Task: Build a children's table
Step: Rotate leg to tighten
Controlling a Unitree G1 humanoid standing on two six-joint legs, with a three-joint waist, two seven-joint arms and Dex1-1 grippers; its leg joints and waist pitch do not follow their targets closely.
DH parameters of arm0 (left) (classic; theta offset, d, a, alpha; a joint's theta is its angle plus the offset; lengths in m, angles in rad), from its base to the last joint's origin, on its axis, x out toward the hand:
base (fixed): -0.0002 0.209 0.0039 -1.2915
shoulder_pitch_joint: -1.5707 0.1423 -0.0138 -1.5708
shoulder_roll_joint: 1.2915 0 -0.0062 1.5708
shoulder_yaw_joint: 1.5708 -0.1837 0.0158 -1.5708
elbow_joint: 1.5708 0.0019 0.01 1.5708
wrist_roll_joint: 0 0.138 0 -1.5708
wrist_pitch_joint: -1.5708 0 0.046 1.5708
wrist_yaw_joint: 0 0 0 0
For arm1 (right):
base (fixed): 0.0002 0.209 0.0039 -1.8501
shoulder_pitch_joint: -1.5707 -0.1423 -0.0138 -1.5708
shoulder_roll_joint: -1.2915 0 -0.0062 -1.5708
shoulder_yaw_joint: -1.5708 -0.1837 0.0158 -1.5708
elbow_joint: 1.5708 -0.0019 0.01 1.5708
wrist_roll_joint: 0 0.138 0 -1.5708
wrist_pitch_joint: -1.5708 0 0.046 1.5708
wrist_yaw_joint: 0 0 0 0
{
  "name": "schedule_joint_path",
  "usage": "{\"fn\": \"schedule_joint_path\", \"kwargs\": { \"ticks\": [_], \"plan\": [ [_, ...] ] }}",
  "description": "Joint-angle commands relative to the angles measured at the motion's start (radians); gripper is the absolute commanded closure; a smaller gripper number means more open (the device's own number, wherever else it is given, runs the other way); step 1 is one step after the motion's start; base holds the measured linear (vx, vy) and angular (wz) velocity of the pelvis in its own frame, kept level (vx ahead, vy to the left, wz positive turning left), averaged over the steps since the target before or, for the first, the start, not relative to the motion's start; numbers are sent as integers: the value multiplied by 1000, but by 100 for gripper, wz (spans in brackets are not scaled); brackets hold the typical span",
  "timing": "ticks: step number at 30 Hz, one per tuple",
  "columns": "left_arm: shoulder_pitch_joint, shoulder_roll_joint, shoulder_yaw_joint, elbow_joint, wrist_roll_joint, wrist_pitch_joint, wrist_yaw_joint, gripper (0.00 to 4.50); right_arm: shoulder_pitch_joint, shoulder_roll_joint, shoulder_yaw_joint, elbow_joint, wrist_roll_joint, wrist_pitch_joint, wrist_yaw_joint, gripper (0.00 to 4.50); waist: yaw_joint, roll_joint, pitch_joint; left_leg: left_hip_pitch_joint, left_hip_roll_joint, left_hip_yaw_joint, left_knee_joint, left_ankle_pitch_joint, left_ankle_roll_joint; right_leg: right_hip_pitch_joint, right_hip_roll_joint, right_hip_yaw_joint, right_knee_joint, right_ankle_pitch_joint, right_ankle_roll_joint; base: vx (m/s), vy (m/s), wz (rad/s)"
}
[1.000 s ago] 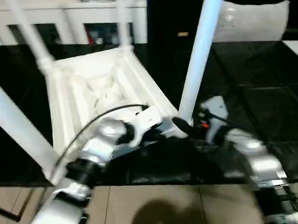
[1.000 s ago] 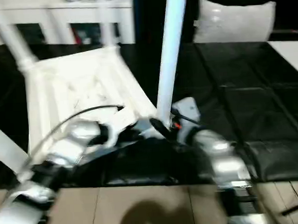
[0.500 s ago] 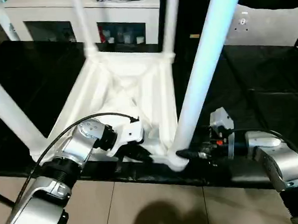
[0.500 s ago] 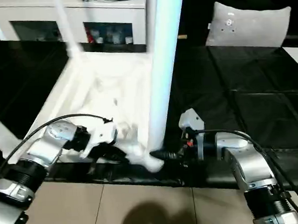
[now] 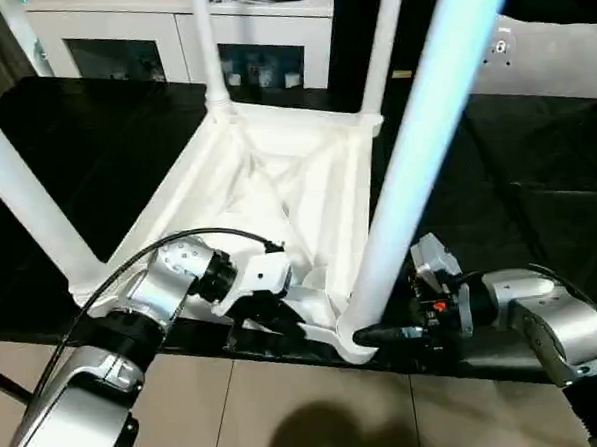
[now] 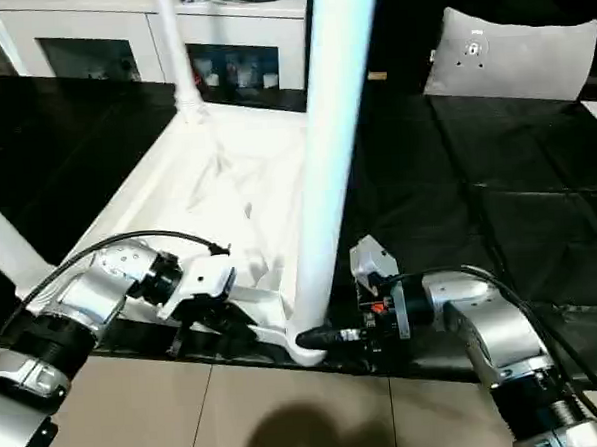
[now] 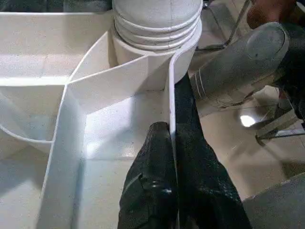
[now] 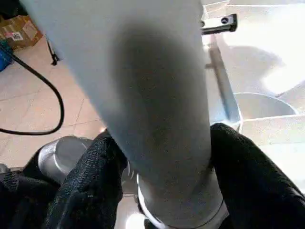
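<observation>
The white table top lies upside down on a black surface, ribbed underside facing up. Legs stand in its corner sockets: two far ones, the near left one and the near right leg. My left gripper is shut on the top's thin rim wall, right beside the near corner socket. In the left eye view it sits at the top's front edge. My right gripper is shut around the base of the near right leg, one black finger on each side.
A white cabinet with glass doors stands behind the black surface. A stiff grey panel stands at the back right. Tiled floor runs along the near edge. My right forearm is close beside the left gripper.
The whole picture has shifted as the head camera moved. Both grippers keep the same hold, the left on the rim and the right on the leg.
</observation>
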Motion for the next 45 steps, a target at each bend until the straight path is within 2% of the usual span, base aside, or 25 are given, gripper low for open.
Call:
{"fn": "schedule_joint_path", "kwargs": {
  "ticks": [1,8,11,13,16,17,19,20,21,22,23,25,26,28,29,30,32,35,37,39,40,42,43,44,45],
  "plan": [
    [-39,-17,-12,-15,-6,-27,-26,450,3,-14,15,-26,11,14,30,205,-6,-12,-76,21,60,-11,-65,-97,80,54,-83,44,-60,-79,-246,0,0,0],
    [-33,-35,17,-3,-36,2,-14,450,15,-9,18,-37,23,39,17,237,-7,-12,-76,20,59,-10,-65,-101,81,55,-84,43,-61,-81,-248,0,0,0],
    [-30,-56,44,-11,-59,59,33,450,41,24,17,-79,37,73,-40,239,-6,-10,-75,22,62,-11,-66,-92,79,52,-83,44,-61,-77,-245,0,0,0],
    [-36,-71,64,-4,-41,88,124,450,60,68,7,-98,27,89,-130,239,-8,-5,-75,22,60,-14,-67,-111,68,53,-84,43,-63,-97,-246,0,0,0],
    [-37,-89,76,-6,-16,159,220,450,58,141,-5,-85,-15,88,-266,241,-19,-9,-70,21,54,-15,-72,-156,39,53,-86,42,-75,-194,-223,0,0,0],
    [-34,-99,75,-17,1,189,263,450,48,184,-8,-66,-41,91,-340,241,-28,-5,-66,19,51,-19,-76,-187,15,53,-86,41,-85,-283,-195,0,0,0],
    [-30,-108,72,-33,20,221,303,450,37,226,-11,-47,-68,95,-417,243,-43,-6,-63,20,51,-20,-80,-212,-1,47,-83,41,-88,-317,-186,0,0,0],
    [-28,-113,70,-42,30,239,320,450,31,245,-13,-38,-83,95,-453,245,-57,-6,-59,21,49,-23,-84,-255,-14,47,-82,39,-94,-381,-172,0,0,0],
    [-27,-124,74,-54,38,267,348,450,23,275,-19,-27,-97,97,-505,246,-69,-11,-58,21,45,-26,-83,-282,-20,48,-83,38,-102,-443,-153,0,0,0],
    [-32,-147,84,-66,45,309,400,450,7,319,-25,-2,-128,97,-590,247,-71,-10,-58,22,45,-26,-81,-284,-21,48,-84,40,-103,-461,-145,0,0,0],
    [-37,-166,92,-74,48,342,442,450,-5,348,-26,18,-156,96,-656,249,-79,-8,-57,25,44,-26,-81,-291,-24,39,-83,40,-107,-487,-140,0,0,0],
    [-49,-208,105,-82,51,393,519,450,-32,413,-52,66,-182,116,-788,250,-97,-9,-56,22,39,-29,-80,-302,-29,39,-80,35,-114,-533,-120,0,0,0],
    [-54,-230,114,-84,52,413,561,450,-45,446,-73,88,-189,127,-857,252,-99,-8,-57,24,38,-30,-79,-306,-29,37,-80,35,-116,-539,-117,0,0,0],
    [-61,-264,130,-87,50,456,618,450,-67,491,-99,121,-199,124,-937,253,-106,-6,-59,25,39,-32,-81,-307,-24,37,-78,34,-118,-519,-119,0,0,0],
    [-61,-265,131,-87,50,457,619,450,-67,493,-100,122,-200,124,-939,253,-110,-7,-61,24,40,-30,-81,-309,-18,37,-76,36,-116,-478,-130,0,0,0],
    [-72,-310,151,-81,56,481,707,450,-97,540,-124,165,-224,113,-1036,253,-114,-9,-61,24,40,-28,-80,-302,-13,38,-73,38,-113,-441,-141,0,0,0],
    [-75,-338,161,-90,62,498,754,450,-108,571,-139,181,-234,107,-1080,253,-113,-7,-65,24,38,-24,-77,-277,-4,39,-72,41,-108,-372,-169,0,0,0],
    [-72,-355,159,-108,66,509,769,450,-114,588,-145,194,-270,79,-1131,184,-109,-6,-69,18,39,-22,-78,-227,13,46,-72,44,-101,-286,-182,0,0,0],
    [-74,-352,153,-108,71,505,772,450,-115,593,-151,197,-272,66,-1148,182,-108,-6,-72,15,37,-19,-74,-196,29,50,-72,46,-96,-226,-195,0,0,0],
    [-72,-323,139,-103,83,481,757,450,-108,591,-158,185,-263,63,-1142,143,-105,-4,-75,13,37,-18,-73,-149,45,57,-71,46,-89,-150,-212,0,0,0],
    [-68,-308,137,-104,87,473,745,450,-102,586,-161,175,-261,54,-1128,143,-103,-3,-75,13,38,-19,-74,-141,50,57,-71,46,-88,-136,-216,0,0,0],
    [-58,-279,131,-107,89,451,712,450,-86,556,-155,147,-265,36,-1091,130,-103,-3,-74,12,39,-18,-74,-150,58,59,-71,45,-88,-129,-222,0,0,0],
    [-51,-258,125,-108,89,445,685,450,-70,496,-104,123,-308,18,-1042,130,-104,-3,-73,13,40,-18,-75,-153,57,58,-71,46,-87,-131,-222,0,0,0],
    [-46,-236,115,-107,91,424,656,450,-55,471,-103,99,-299,27,-1011,101,-100,-2,-70,19,43,-17,-75,-169,51,57,-69,45,-91,-150,-221,0,0,0],
    [-44,-227,110,-106,93,413,645,450,-49,469,-113,89,-284,35,-1003,101,-100,-2,-69,18,42,-17,-75,-178,52,56,-71,46,-91,-158,-221,0,0,0]
  ]
}}
